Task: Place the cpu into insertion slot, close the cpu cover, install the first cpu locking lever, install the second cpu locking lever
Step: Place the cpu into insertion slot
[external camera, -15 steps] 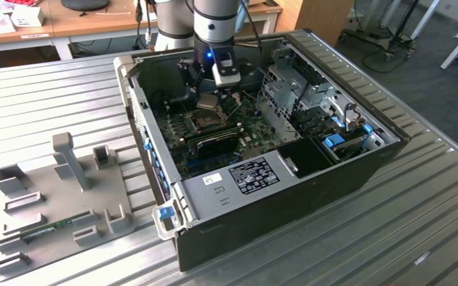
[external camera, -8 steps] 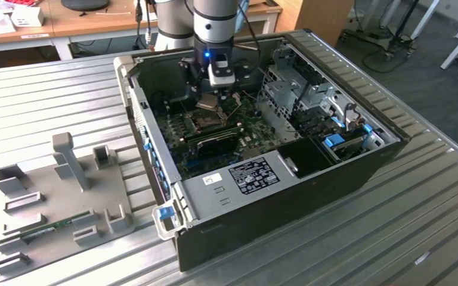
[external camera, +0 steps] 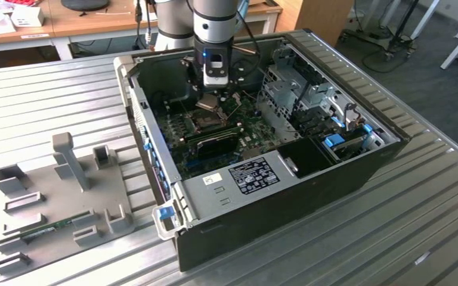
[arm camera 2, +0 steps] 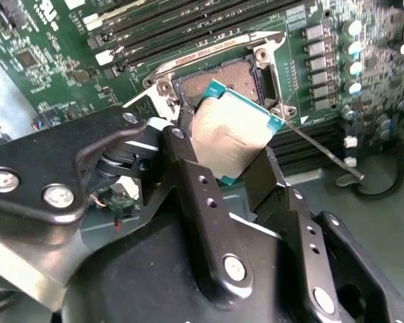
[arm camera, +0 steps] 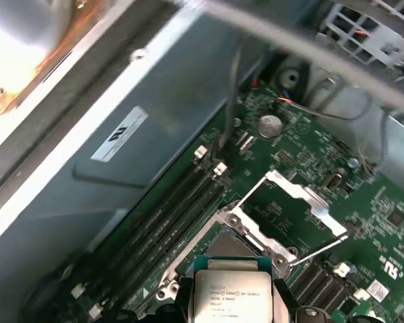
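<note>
Clamped tight on the cpu [arm camera 2: 232, 131] across two opposite edges, in the gripper [arm camera 2: 225, 153]. Hanging tilted just above the insertion slot [arm camera 2: 230, 75], not yet seated, socket bare straight below. Beyond that, cpu cover [arm camera: 301, 193] flipped open, clear of the drop.

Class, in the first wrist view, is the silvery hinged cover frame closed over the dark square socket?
No: the thin silvery metal cover frame stands swung open, and the dark square socket lies uncovered.
</note>
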### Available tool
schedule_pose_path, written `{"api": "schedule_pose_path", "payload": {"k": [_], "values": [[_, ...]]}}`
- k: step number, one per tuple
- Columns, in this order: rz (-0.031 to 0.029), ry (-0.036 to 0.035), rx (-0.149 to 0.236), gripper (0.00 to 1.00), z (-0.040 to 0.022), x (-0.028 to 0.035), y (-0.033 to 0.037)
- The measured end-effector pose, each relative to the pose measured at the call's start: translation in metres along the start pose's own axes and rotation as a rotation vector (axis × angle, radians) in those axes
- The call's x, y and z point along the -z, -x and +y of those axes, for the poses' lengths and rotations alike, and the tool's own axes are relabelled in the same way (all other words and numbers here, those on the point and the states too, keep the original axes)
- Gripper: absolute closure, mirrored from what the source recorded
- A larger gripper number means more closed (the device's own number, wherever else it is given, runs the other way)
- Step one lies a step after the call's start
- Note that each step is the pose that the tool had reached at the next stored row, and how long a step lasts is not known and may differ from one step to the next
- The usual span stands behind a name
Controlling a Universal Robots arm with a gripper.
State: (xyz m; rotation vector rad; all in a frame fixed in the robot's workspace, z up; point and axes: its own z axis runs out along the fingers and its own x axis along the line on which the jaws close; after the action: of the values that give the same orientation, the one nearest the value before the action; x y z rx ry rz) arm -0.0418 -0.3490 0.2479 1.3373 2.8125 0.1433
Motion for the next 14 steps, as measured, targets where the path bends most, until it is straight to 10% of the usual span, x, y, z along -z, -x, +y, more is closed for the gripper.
{"api": "schedule_pose_path", "payload": {"k": [9,14], "values": [[-0.0010,0.0001,-0.009,0.46,0.0000,-0.0001,0.0000],[-0.0091,0.0017,-0.097,0.46,-0.0001,-0.0006,0.0000]]}}
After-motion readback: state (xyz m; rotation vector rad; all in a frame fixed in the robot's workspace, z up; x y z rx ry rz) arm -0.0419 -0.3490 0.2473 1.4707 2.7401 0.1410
